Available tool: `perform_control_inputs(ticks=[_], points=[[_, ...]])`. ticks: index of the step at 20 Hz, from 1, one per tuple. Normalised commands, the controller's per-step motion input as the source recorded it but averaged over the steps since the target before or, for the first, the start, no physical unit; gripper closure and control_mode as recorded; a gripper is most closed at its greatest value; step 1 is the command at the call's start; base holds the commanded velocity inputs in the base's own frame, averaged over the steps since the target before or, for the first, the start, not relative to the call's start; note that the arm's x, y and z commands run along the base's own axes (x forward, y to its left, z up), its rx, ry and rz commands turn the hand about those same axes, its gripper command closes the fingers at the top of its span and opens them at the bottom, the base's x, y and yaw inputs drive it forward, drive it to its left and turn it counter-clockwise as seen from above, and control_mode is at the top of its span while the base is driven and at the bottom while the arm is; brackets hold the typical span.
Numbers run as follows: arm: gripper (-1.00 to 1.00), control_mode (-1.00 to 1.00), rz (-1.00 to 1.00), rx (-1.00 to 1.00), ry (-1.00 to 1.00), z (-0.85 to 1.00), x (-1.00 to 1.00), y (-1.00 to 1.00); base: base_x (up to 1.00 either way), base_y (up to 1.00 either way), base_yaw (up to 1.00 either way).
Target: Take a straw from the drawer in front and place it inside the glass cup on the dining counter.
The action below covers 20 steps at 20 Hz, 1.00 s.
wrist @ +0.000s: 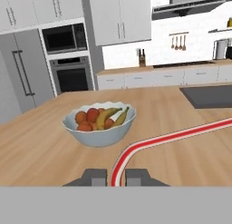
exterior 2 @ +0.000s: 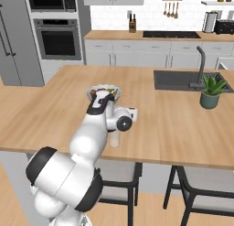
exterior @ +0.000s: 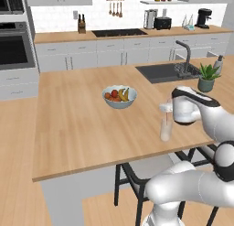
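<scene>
The gripper (wrist: pixel 115 177) has its two fingers closed on the straw (wrist: pixel 172 137), which rises between the tips, bends, and runs off to the right across the hand view. From the left base view the hand hangs over the cup (exterior: pixel 166 128), which stands on the counter (exterior: pixel 77 129) close to the near edge. Whether the straw's lower end is lined up with the rim I can't tell from here; the hand hides it.

That is the worry. The straw is thin and long, gripped near one end, so a small tilt of the wrist would swing its far end wide. If it meets the rim instead of the opening, it could slide off onto the wood, or nudge the light cup toward the edge. Letting go too high, I'd guess, would let it bounce out.

Past the cup sits the fruit bowl (exterior: pixel 119 96), well apart from it. Farther right are the sink (exterior: pixel 167 72) and a potted plant (exterior: pixel 208 78). The wood is flat and bare elsewhere. Against the far wall stand grey cabinets, a hob (exterior: pixel 119 32) and an oven (exterior 2: pixel 58 37).
</scene>
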Motion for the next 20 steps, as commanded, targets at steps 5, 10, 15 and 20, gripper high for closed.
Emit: perform_control_inputs(ticks=[5, 10, 15, 20], points=[[1.00, -1.00, 0.00, 0.00, 0.00, -0.15, -0.03, 0.00, 0.00, 0.00, 0.00], [1.00, -1.00, 0.00, 0.00, 0.00, -0.13, -0.36, 0.00, 0.00, 0.00, 0.00], [1.00, -1.00, 0.00, 0.00, 0.00, -0.13, -0.26, -0.06, 0.00, 0.00, 0.00], [1.00, -1.00, 0.00, 0.00, 0.01, -0.07, -0.01, -0.11, 0.00, 0.00, 0.00]])
